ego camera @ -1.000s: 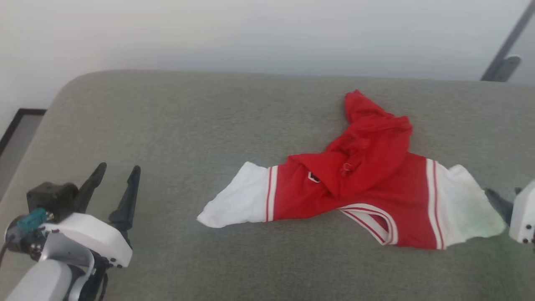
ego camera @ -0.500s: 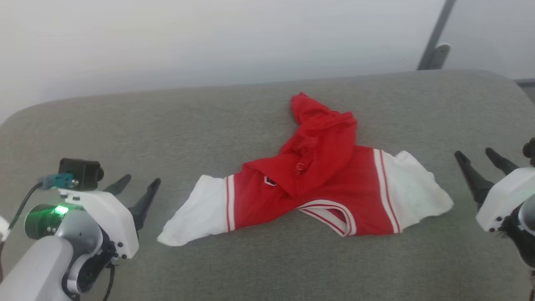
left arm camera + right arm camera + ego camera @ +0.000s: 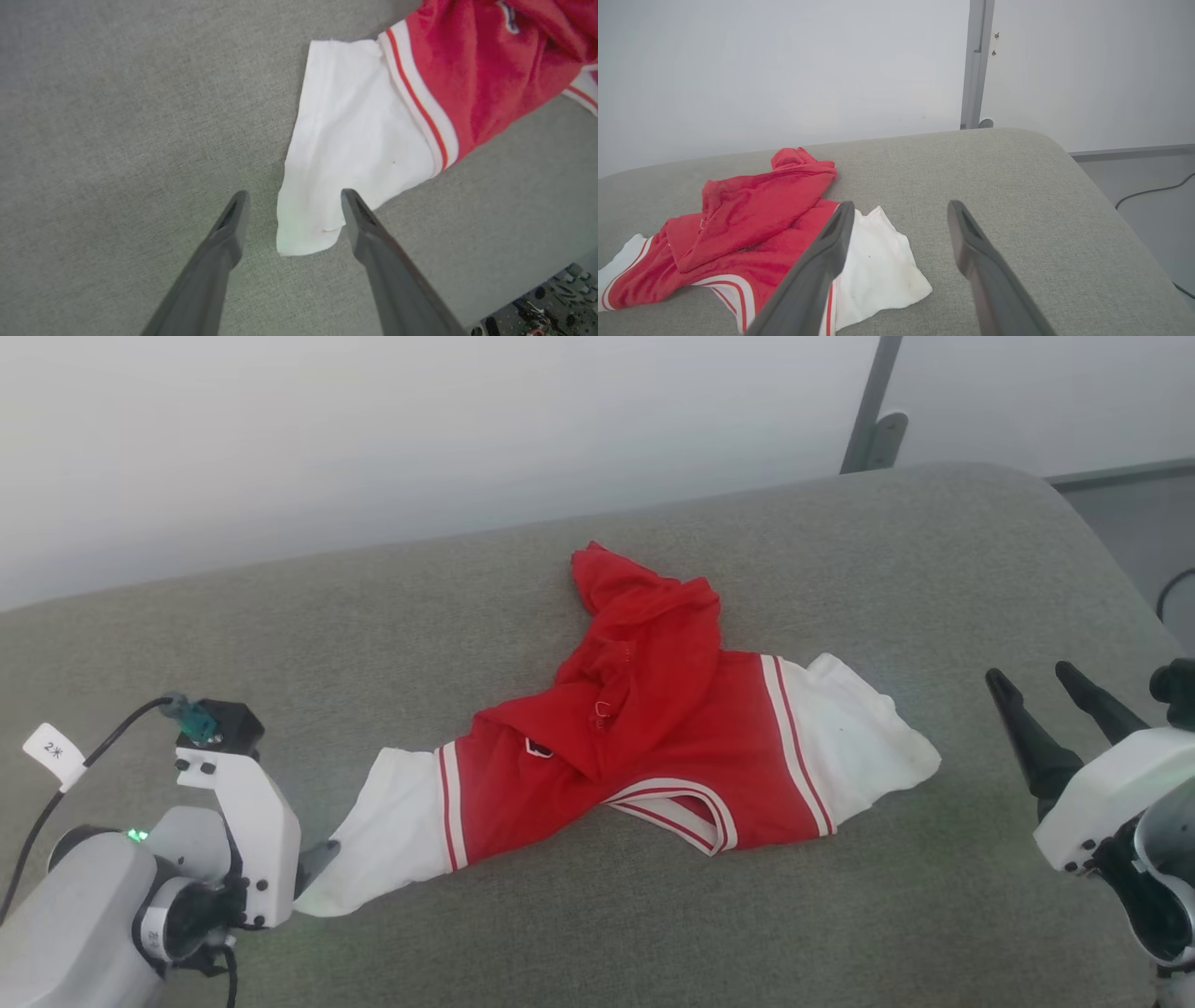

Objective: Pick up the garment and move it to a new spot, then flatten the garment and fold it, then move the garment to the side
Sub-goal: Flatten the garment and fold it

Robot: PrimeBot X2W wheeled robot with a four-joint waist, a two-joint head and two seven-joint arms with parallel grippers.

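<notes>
The garment point(image 3: 653, 747) is a red jersey with white sleeves and red-white striped trim, lying crumpled on the grey cushioned surface point(image 3: 420, 616), its lower part folded up over the chest. My left gripper point(image 3: 292, 196) points down over the tip of one white sleeve point(image 3: 345, 144), jaws open, the sleeve's corner lying between the fingers. In the head view a single left fingertip point(image 3: 317, 859) shows at that sleeve's end. My right gripper point(image 3: 1036, 686) stands open to the right of the other sleeve point(image 3: 859, 737), apart from it. The garment point(image 3: 752, 219) also lies left of the right gripper point(image 3: 901, 207).
The grey surface point(image 3: 994, 177) has rounded far corners and drops to the floor on the right, where a dark cable point(image 3: 1153, 191) lies. A white wall with a grey upright post point(image 3: 868, 411) stands behind. Open fabric room lies left and right of the jersey.
The head camera has swung, shifting the whole scene left. My left gripper has tipped downward over the white sleeve's end. The right gripper has come fully into view. The garment lies unmoved.
</notes>
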